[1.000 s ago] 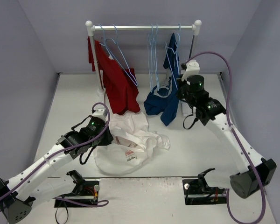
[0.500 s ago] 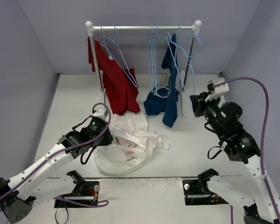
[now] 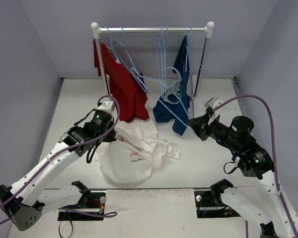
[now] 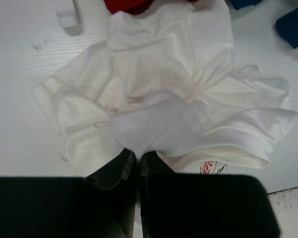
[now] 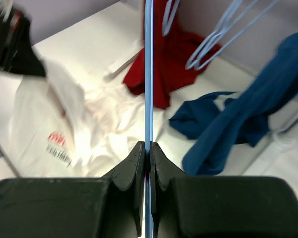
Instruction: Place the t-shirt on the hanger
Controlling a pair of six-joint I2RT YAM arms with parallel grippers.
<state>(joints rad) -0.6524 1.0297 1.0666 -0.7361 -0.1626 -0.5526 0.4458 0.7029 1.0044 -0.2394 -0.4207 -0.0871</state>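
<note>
You had the right gripper pinching the hanger, the left gripper pinching the t-shirt; hanging was not yet begun.

We record the t-shirt on the table, just near of the rack at far centre, left gripper at its left edge, right gripper to its right, the hanger reaching from that gripper toward the rack's right-hand shirt.
</note>
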